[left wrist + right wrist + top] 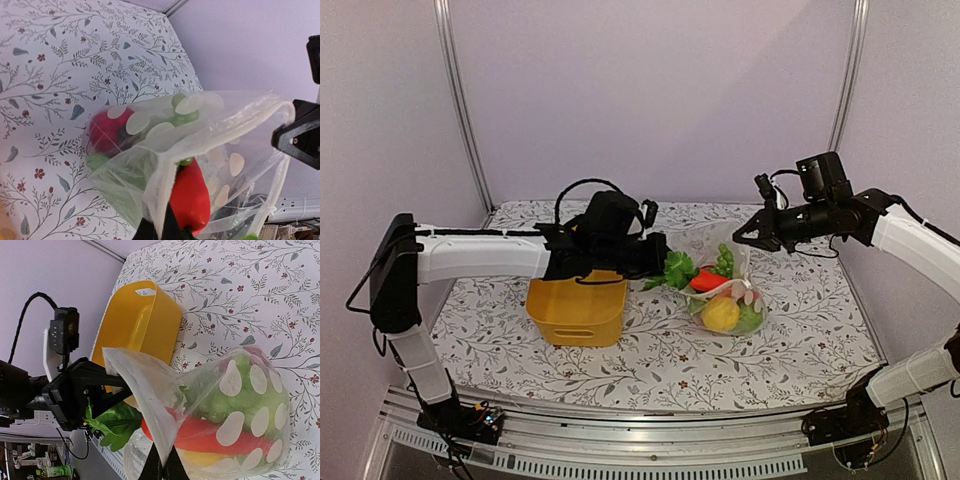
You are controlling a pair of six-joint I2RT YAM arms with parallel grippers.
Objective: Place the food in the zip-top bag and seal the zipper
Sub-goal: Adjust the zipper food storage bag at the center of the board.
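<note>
The yellow tub [575, 310] stands on the patterned bench [650, 375] toward the near edge and serves as the reference. The left arm passes directly above the tub and hides its far rim in the overhead view.

Just right of the tub, the left tool [657, 264] is closed on one mouth edge of the zip-top bag [725, 295]. The left wrist view shows the film running into its fingers. The leafy lettuce [676, 268] sits against this tool at the bag mouth; whether it is inside cannot be told.

The bag hangs down to the bench and holds a yellow lemon-like piece [720, 314], a red pepper [708, 281], a green bumpy cluster [724, 260] and a dark red piece [105, 132].

Farther right of the tub and beyond it, the right tool [742, 238] is clamped on the opposite mouth edge, holding the zipper [272, 107] raised.
</note>
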